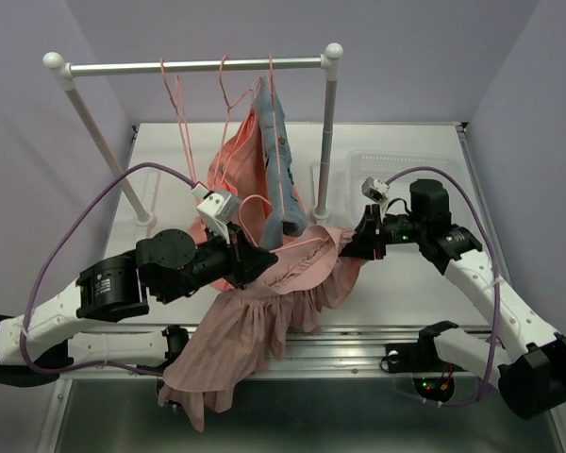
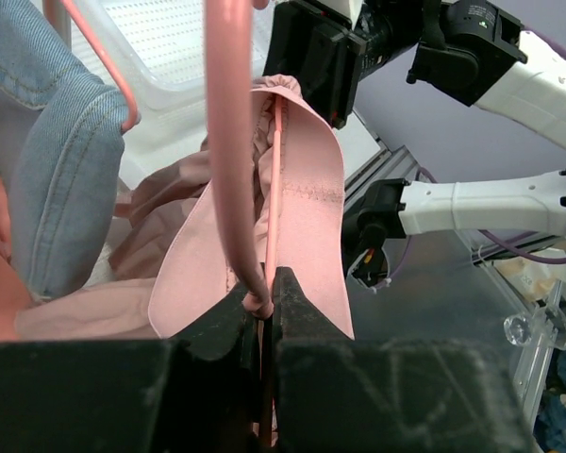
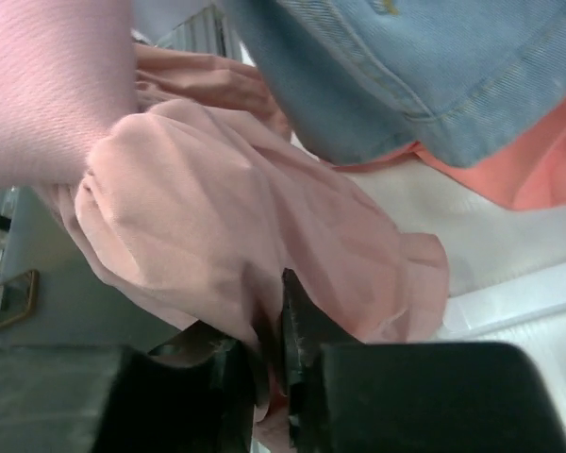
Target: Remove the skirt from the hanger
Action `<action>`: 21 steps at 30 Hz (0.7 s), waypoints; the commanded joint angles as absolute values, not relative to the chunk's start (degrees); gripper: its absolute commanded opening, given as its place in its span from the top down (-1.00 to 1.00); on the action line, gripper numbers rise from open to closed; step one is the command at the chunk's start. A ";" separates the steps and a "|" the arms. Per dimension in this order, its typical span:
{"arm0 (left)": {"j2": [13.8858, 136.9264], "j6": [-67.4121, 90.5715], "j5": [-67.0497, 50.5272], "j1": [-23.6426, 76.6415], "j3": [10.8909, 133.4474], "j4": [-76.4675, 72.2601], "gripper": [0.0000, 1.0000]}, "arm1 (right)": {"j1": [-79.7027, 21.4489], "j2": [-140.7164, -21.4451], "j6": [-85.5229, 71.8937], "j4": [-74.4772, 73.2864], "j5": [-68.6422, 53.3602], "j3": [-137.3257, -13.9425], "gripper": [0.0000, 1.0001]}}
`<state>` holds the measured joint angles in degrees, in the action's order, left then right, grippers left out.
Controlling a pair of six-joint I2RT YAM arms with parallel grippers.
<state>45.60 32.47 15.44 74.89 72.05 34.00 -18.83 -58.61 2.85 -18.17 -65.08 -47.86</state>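
The rack (image 1: 198,64) is the largest hazard. The denim garment (image 1: 281,160) and the coral garment (image 1: 228,160) hang from it just behind the work, and a wide swing of either arm could snag them or rock the frame. Next is the skirt (image 1: 264,316), dusty pink and ruffled, which is held up over the front of the table (image 1: 410,293) with its hem spilling over the near edge. I judge that this overhanging weight could drag it to the floor once it comes free. Its waistband (image 2: 307,189) is threaded on the hanger (image 2: 231,142), so a pull across the bar and not along it would likely bunch the band and jam it. The left gripper (image 2: 269,283) has its jaws pressed together on the hanger's wire, and a smooth round wire may twist in that hold. The right gripper (image 3: 269,326) pinches a fold of the skirt between nearly closed fingers, and such thin cloth may slide out under tension. As for materials, the skirt is soft, matte, light cloth gathered in loose tiers, with a flat stitched band. The denim is thicker and stiffer, with seamed hems. The hanger is slim, glossy, pink-coated and curved.
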 commanded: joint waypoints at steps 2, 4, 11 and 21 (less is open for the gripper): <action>43.42 33.92 16.52 75.15 73.92 30.58 1.00 | -19.16 -56.95 -2.35 -13.36 -48.99 -49.66 0.99; 43.07 34.01 16.70 75.15 73.83 30.94 1.00 | -19.16 -57.04 -7.61 -13.27 -40.30 -49.83 0.99; 40.87 34.45 15.21 75.15 73.04 33.13 1.00 | -15.04 -59.06 -15.29 -13.54 -19.69 -50.36 0.99; 37.80 33.75 10.28 75.15 69.52 31.20 1.00 | -9.84 -61.53 -15.91 -15.47 -24.86 -48.53 0.99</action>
